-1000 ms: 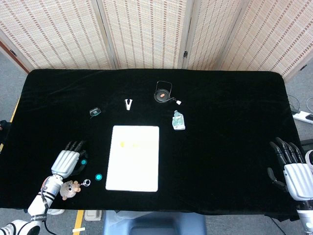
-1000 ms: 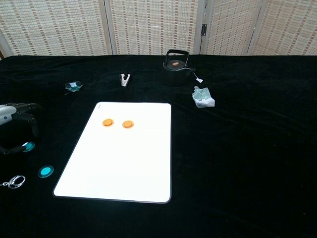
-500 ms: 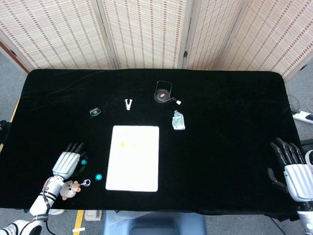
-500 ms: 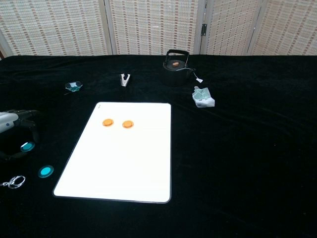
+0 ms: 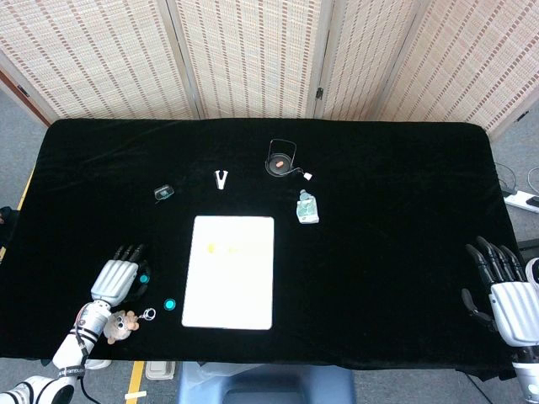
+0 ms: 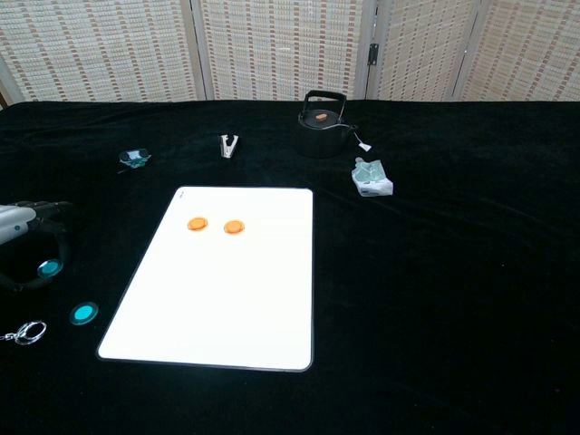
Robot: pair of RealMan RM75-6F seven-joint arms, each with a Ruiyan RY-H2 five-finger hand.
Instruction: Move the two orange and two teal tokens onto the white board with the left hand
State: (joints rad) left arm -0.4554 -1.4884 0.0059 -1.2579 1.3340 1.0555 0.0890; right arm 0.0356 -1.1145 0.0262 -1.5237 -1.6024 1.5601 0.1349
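No text, label, brand or number can be read in either view; a dark marking on the left arm's wrist is too small to make out.

The setting is a staged robot test area in an indoor room, not a home or shop. A table covered by a black velvet-like cloth (image 5: pixel 404 194) serves as the work surface. Folding woven-panel screens with wooden frames (image 5: pixel 253 59) close off the rear. Grey floor (image 5: pixel 25 135) is visible at the left, and a white power strip with cables (image 5: pixel 524 200) lies at the right edge. A yellow floor marking line (image 5: pixel 135 379) runs below the table.
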